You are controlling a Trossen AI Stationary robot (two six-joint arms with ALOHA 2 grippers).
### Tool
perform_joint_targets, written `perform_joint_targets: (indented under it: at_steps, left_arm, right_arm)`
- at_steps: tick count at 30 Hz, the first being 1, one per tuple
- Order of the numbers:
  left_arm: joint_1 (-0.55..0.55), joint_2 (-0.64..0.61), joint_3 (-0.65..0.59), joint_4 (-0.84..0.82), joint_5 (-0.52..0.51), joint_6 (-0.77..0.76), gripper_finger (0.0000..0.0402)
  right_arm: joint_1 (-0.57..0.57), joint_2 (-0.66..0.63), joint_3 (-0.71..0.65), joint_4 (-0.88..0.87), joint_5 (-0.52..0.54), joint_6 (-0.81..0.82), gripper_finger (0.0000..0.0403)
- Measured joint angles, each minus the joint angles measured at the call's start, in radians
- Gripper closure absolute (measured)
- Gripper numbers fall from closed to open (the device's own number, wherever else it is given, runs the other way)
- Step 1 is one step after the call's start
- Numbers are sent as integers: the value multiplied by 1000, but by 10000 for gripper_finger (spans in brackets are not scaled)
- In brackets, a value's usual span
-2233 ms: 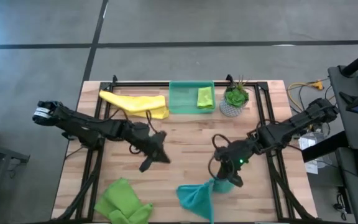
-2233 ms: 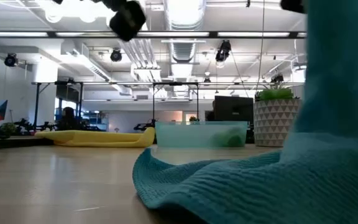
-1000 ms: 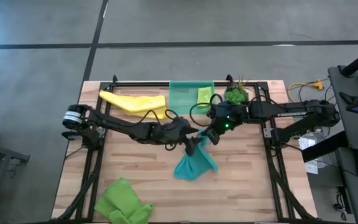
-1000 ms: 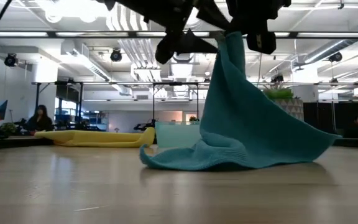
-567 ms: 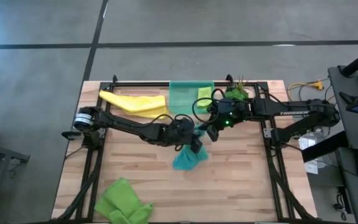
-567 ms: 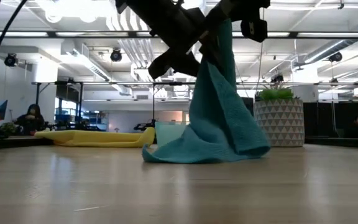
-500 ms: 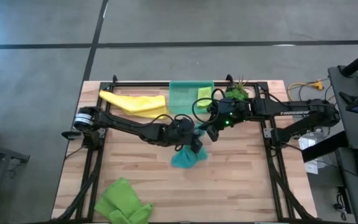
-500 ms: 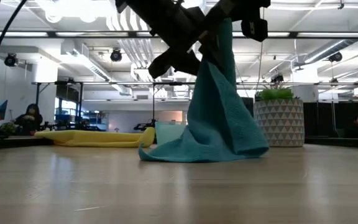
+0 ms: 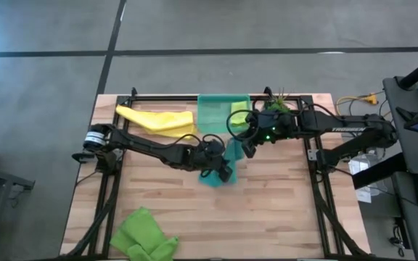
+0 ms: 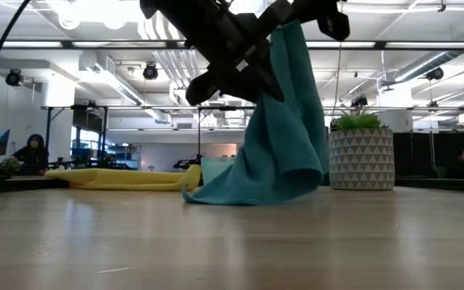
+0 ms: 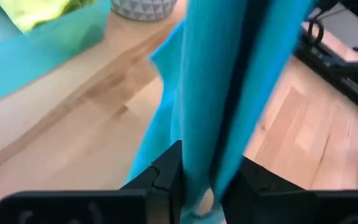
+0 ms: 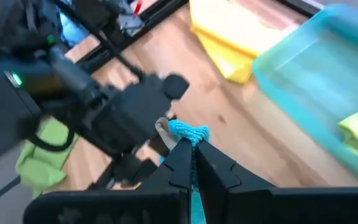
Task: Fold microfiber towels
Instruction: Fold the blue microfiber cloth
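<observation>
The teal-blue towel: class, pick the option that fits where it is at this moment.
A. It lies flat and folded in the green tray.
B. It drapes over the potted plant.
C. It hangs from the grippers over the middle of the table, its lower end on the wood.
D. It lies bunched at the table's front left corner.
C: the teal-blue towel hangs from the right gripper, with the left gripper closing around it, its lower end resting on the table.

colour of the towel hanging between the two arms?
Teal-blue towel, plain; clearest in the low view.
</observation>
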Motion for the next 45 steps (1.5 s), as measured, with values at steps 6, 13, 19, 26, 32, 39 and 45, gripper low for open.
perform_joint_targets:
  at_steps: [6, 13, 19, 26, 32, 39, 45]
  left_arm:
    - [-2, 0, -2, 1, 6, 0, 335]
    - [-2, 15, -4, 2, 35, -26, 338]
    - [-2, 27, -5, -2, 171, -24, 393]
    - [-5, -72, -5, -135, 309, 67, 400]
    - [11, -197, -7, -154, 711, 177, 400]
    - [-36, -284, -11, -141, 965, 61, 400]
    - [-115, -248, -15, -120, 1013, 50, 400]
  right_arm:
    - [0, 0, 31, 0, 19, -5, 394]
    - [0, 0, 60, -9, 59, -7, 394]
    - [0, -1, 95, -106, 67, -41, 394]
    - [3, -46, 103, -284, 66, -59, 394]
    - [14, -120, 98, -374, -158, -49, 394]
    - [233, -190, 29, -389, -369, 120, 394]
    - [525, -181, -108, -150, -354, 354, 394]
